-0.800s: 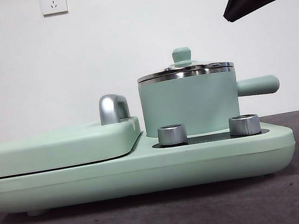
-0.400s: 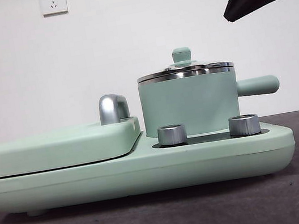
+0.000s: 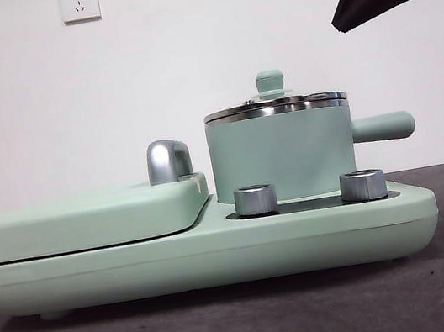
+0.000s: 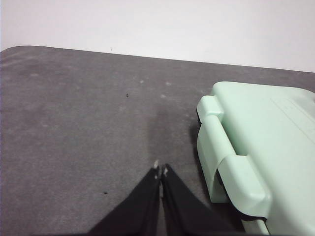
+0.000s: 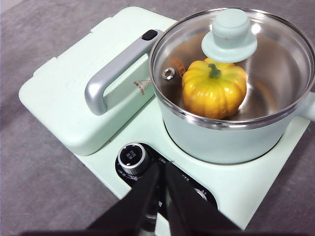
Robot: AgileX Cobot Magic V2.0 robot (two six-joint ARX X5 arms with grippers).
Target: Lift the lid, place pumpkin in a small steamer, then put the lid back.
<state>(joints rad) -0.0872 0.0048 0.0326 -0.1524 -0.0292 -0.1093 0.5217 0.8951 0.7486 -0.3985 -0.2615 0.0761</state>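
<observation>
My right gripper (image 5: 162, 167) hangs with jaws pressed together and empty above the dials, the steamer (image 5: 231, 132) just beyond it; my left gripper (image 4: 160, 169), jaws also together, waits over bare table (image 4: 74, 123). The pumpkin (image 5: 214, 88) sits inside the steamer under the seated lid (image 5: 229, 34), so I judge the task done.

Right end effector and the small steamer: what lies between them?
In the right wrist view, nothing lies between the right end effector and the small steamer.
</observation>
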